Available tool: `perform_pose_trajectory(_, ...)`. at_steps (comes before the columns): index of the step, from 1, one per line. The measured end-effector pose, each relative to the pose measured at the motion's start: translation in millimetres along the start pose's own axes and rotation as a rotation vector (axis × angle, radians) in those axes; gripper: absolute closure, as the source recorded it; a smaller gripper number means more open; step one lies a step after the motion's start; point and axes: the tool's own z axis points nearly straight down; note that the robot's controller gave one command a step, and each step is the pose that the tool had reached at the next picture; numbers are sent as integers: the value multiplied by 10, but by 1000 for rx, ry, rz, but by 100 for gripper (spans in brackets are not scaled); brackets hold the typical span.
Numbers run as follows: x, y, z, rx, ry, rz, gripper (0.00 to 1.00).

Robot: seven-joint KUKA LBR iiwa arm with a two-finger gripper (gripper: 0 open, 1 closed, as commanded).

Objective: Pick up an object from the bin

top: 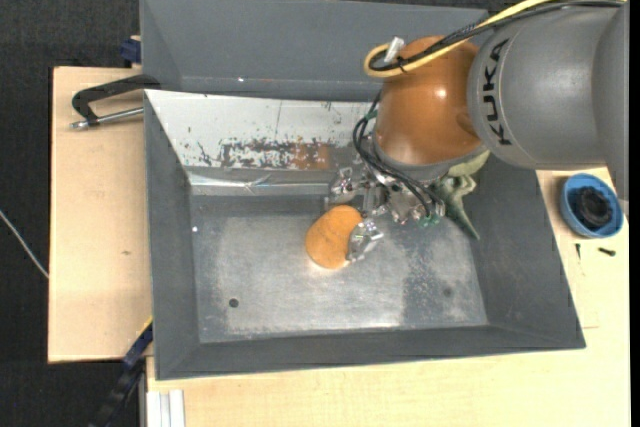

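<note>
Grey metal bin [170, 245], viewed from above. Landmark for every place below: the orange rounded lump [326, 243] (smooth, egg-like, kind not discernible), lying on the bin floor near its middle, a little towards the back wall.

Well to the left of the lump and lower in view: a small dark speck [233, 303] on the bare floor, well apart from it. Above and left of the lump: a band of dark flecks [255, 153] across the shiny back wall.

Just right of the lump: the gripper [361, 223], down near floor level, with a bright metal part touching or all but touching the lump's right flank. Whether clamped on the lump or merely beside it: cannot tell (tool tip lost among cables and shadow).

Right of the lump, beyond the gripper: a green pointed thing [462, 213], partly hidden under the wrist. Above and right of the lump: the glossy orange wrist cover [425, 115], hung below with black cables [372, 158]. Farther right, the grey arm [560, 85], with a yellow cable [520, 10] arching over it.
</note>
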Motion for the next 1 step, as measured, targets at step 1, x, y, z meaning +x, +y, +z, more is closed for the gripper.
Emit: perform_pose_trajectory(1,-107,42,-1170,4,-11,-37,100)
